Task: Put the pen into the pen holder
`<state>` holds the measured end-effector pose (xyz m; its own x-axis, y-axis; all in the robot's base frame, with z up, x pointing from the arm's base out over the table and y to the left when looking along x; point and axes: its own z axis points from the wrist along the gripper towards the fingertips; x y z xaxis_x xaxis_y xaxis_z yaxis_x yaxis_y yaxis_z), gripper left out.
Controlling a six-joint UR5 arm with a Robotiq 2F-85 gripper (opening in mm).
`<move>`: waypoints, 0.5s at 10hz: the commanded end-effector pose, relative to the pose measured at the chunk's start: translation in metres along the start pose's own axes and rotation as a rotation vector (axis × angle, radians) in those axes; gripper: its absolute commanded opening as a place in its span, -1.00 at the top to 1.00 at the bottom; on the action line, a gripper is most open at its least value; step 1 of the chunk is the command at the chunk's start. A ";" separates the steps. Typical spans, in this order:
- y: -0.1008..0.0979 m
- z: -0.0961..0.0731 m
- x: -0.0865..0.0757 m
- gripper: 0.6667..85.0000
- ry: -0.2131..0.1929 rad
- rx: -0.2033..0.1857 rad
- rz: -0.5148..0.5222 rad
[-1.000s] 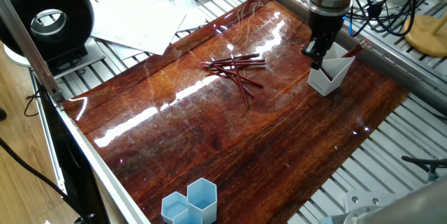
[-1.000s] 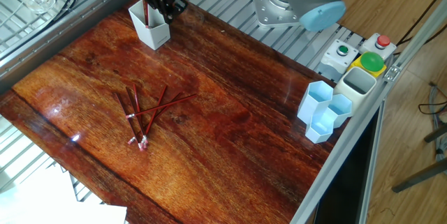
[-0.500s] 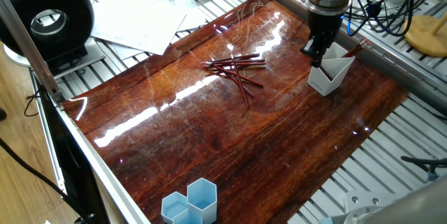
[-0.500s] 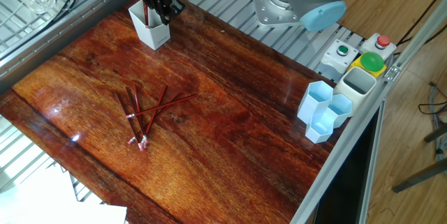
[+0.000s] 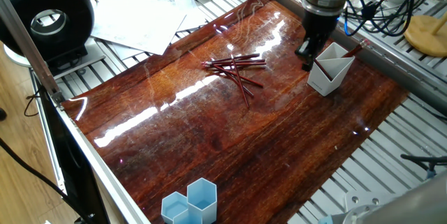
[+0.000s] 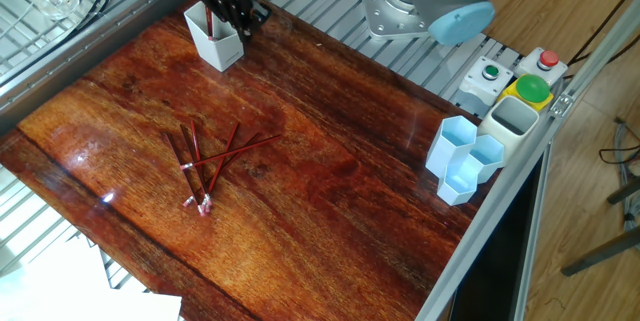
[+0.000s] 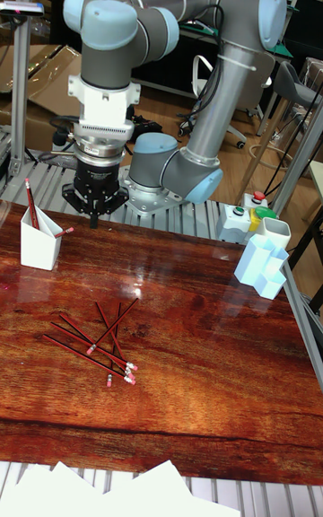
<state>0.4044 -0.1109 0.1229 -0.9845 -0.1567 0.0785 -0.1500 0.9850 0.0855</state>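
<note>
The end effector (image 7: pixel 96 216), upper left in the tall fixed view, hangs just beside the white pen holder (image 7: pixel 40 246) with its fingers closed and nothing between them. That holder has red pens (image 7: pixel 32 205) leaning inside. The next pen must come from the loose pile of red pens (image 7: pixel 94 342) at the table's (image 7: pixel 215 373) middle; best take an outlying one by mid-shaft. The light blue hexagonal cups (image 7: pixel 260 267) at right look empty.
</note>
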 end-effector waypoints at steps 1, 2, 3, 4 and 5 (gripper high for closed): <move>0.030 -0.008 -0.023 0.99 0.011 -0.028 0.037; 0.056 -0.013 -0.048 0.99 0.026 -0.034 0.067; 0.071 -0.013 -0.071 0.99 0.031 -0.030 0.080; 0.072 -0.012 -0.097 0.99 0.016 -0.016 0.056; 0.060 -0.012 -0.125 0.99 -0.009 0.003 0.007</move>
<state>0.4650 -0.0572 0.1317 -0.9877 -0.1231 0.0961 -0.1147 0.9895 0.0883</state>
